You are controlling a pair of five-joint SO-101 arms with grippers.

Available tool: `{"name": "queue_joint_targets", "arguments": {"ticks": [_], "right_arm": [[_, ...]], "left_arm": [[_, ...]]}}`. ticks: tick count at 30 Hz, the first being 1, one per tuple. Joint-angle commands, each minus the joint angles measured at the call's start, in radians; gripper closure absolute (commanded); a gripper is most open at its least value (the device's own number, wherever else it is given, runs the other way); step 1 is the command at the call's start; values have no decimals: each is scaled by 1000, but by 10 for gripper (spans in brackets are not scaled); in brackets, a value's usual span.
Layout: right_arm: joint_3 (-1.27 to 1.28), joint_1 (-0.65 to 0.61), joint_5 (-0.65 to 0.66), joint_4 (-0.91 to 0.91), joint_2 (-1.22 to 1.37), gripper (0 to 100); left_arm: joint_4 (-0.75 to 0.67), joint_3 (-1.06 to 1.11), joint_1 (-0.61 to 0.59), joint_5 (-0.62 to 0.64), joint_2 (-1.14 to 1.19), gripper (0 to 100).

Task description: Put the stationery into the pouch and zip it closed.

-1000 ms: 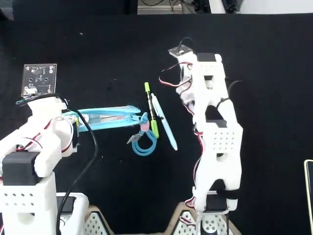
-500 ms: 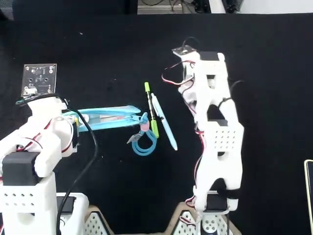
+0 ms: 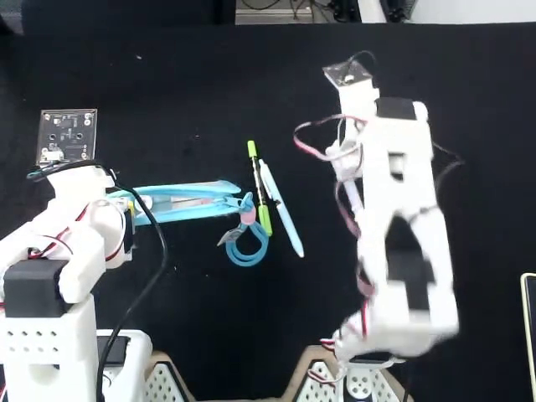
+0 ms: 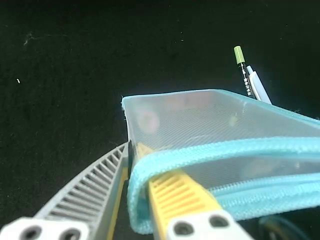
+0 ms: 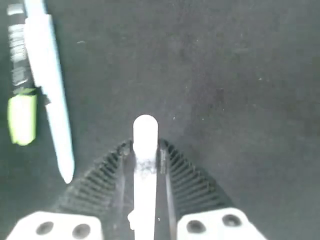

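Partway — clamping the pouch edge in the left gripper, pinching a white stick in the right gripper; yet to pack green marker and blue pen lying right of it — then zip.

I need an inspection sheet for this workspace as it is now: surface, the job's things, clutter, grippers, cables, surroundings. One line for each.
Surface: black table, no spill seen.
Job's things: pouch in front of the left arm; green-capped pen and light blue pen side by side on the table past the pouch's end; white stick held, not in the pouch.
Clutter: blue loop by the pouch's end; flat object at the table's right edge.
Grippers: left gripper shut on the pouch's edge; right gripper shut on the white stick.
Cables: black cable beside the left arm; red and white wires on the right arm.
Surroundings: pale strip beyond the far edge.
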Motion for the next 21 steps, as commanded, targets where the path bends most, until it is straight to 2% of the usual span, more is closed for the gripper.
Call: {"name": "queue_joint_targets", "arguments": {"ticks": [1,3,10,14,21], "right_arm": [[117,-44,-14,-18,-395,987],[154,-97,-51,-18,-565,987],[177,-325,-304,-71,-1090,984],[271,-466,-334,-203,-1305,984],[549,-677,-336,-555,-1563,984]], "left_arm": [[-6,4,1,5,3,970],[-6,4,1,5,3,970],[-6,4,-4,5,3,970],[-6,4,-5,5,3,970],[-6,5,-7,5,3,970]]}}
